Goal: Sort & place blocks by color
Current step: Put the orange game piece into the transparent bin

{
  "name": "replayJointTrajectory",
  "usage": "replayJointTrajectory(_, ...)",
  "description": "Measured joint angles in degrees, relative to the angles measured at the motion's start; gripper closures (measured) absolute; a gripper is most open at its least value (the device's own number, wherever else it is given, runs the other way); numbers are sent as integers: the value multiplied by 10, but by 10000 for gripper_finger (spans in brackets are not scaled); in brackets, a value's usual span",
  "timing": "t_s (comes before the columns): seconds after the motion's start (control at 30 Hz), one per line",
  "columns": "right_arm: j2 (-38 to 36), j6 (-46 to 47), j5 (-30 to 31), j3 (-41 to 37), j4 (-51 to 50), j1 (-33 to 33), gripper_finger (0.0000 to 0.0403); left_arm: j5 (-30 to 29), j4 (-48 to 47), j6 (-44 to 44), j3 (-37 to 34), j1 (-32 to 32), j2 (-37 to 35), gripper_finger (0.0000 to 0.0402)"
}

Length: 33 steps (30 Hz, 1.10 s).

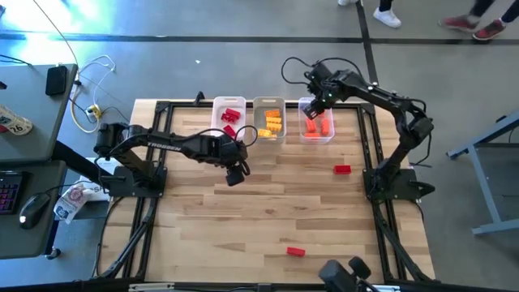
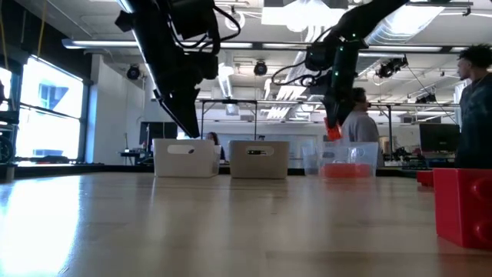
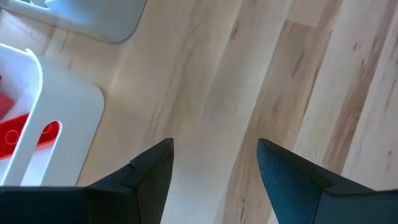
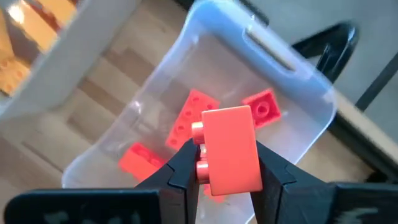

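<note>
Blocks, sorted stock: one orange-red block (image 4: 229,150) is clamped between the fingers of the right claw (image 4: 227,163), hanging above the right-hand clear bin (image 1: 302,107). Its studs face sideways toward one finger, its long axis running roughly along the fingers. Four more orange-red blocks (image 4: 191,116) lie loose on that bin's floor at differing angles.

Middle bin (image 1: 261,104): yellow-orange blocks (image 1: 272,122), piled together; individual orientation cannot be told.

Left bin (image 1: 220,103): red blocks (image 1: 232,114), one seen from the left wrist view lying near the bin wall.

Loose items on the counter (image 1: 268,203): one red block (image 1: 342,169) lying in front of the right bin, long axis across the counter; a second red block (image 1: 295,251) well apart, near the front edge, long axis likewise roughly crosswise.

Left claw (image 3: 214,171): fingers apart, nothing between them, held over bare wood just beside the near corner of the left bin.
</note>
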Motion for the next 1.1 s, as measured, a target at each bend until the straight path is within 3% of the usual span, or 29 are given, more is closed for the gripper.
replayJointTrajectory(0.13,25,-2,-5,0,-21,3,316,0,0,0,0,-6,0,184)
replayJointTrajectory(0.27,39,5,38,0,-20,11,316,0,0,0,0,-7,0,184)
replayJointTrajectory(0.4,47,-6,41,0,-20,19,311,0,-1,0,0,-7,0,184)
replayJointTrajectory(0.83,53,-62,70,0,-45,42,214,-2,-4,0,0,-7,0,184)
replayJointTrajectory(1.1,46,-68,59,0,-121,60,208,-2,-4,0,0,-7,0,184)
